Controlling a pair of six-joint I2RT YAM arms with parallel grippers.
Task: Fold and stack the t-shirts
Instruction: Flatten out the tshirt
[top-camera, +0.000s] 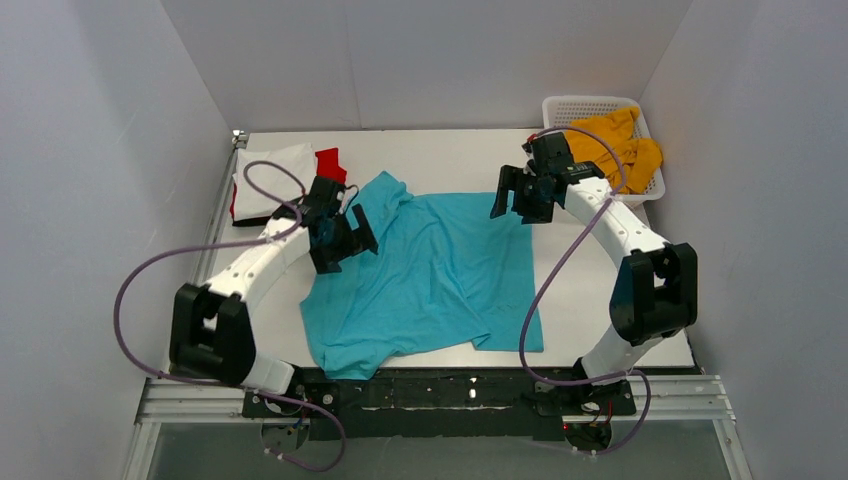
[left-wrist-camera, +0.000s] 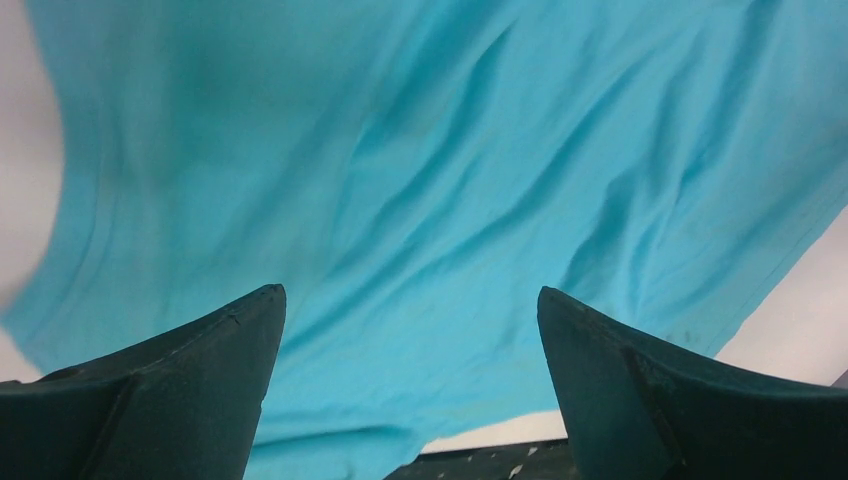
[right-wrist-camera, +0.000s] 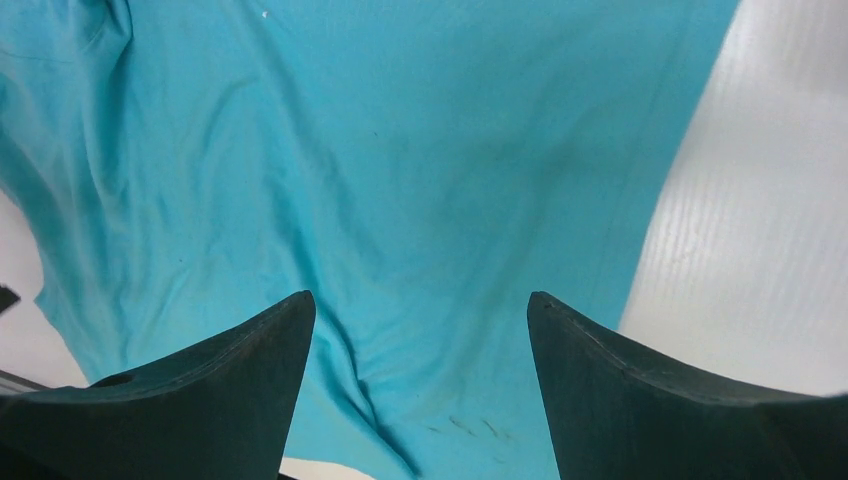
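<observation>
Turquoise shirt (top-camera: 440, 270) is lying spread across the middle of the counter (top-camera: 600, 310), its right half fairly flat while its left side is bunching into ridges toward the near-left corner. One sleeve is crumpling toward the far-left. The left gripper (top-camera: 338, 238) is hovering over that rumpled left part and the right gripper (top-camera: 520, 195) over the shirt's far-right corner. In both wrist views the jaws are standing wide apart with nothing between them (left gripper (left-wrist-camera: 408, 292), right gripper (right-wrist-camera: 418, 297)). The step in hand is probably flattening the cloth before the first fold. Doing it well likely means pinching a single layer at each far corner and pulling outward evenly, so the left-side wrinkles are drawn out rather than folded in. A white shirt (top-camera: 270, 175) and a red shirt (top-camera: 330, 160) are sitting folded at the far-left corner. A mustard shirt (top-camera: 615, 145) is spilling from the basket (top-camera: 580, 103) at the far-right corner.
</observation>
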